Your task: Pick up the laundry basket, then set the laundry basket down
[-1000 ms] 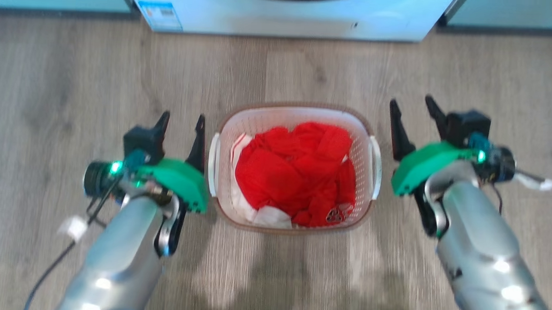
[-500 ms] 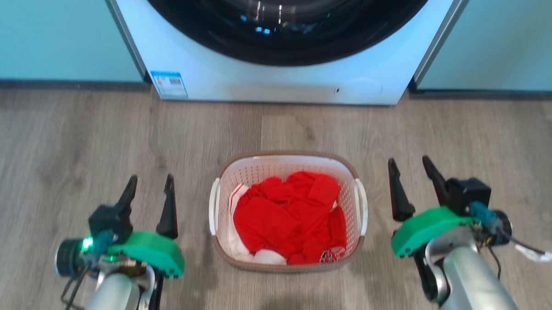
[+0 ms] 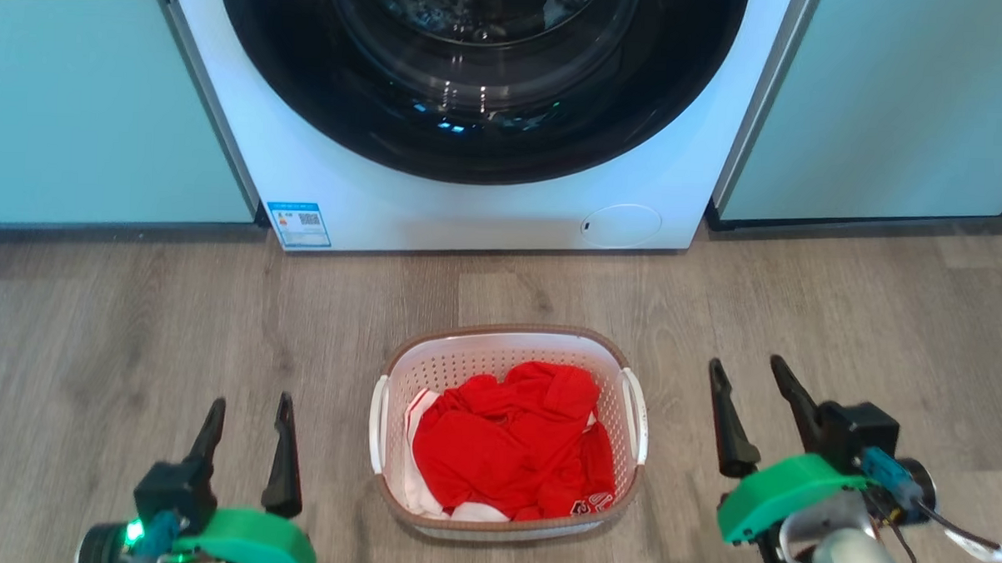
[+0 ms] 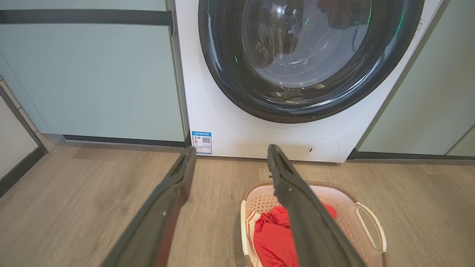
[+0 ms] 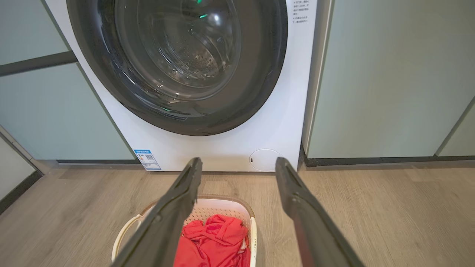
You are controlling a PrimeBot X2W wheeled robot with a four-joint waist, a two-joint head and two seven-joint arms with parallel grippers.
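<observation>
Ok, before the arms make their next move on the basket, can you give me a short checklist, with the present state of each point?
1. The left claw is open and holds nothing: ok.
2. The right claw is open and holds nothing: ok.
3. The laundry basket stands upright on the floor: ok.
4. The left handle and the right handle are uncovered, with each claw beside its handle and not touching it: ok.
5. The red clothes lie inside the rim, and nothing hangs over it: ok.
6. The basket is apart from the washing machine, with bare floor between them: ok.
</observation>
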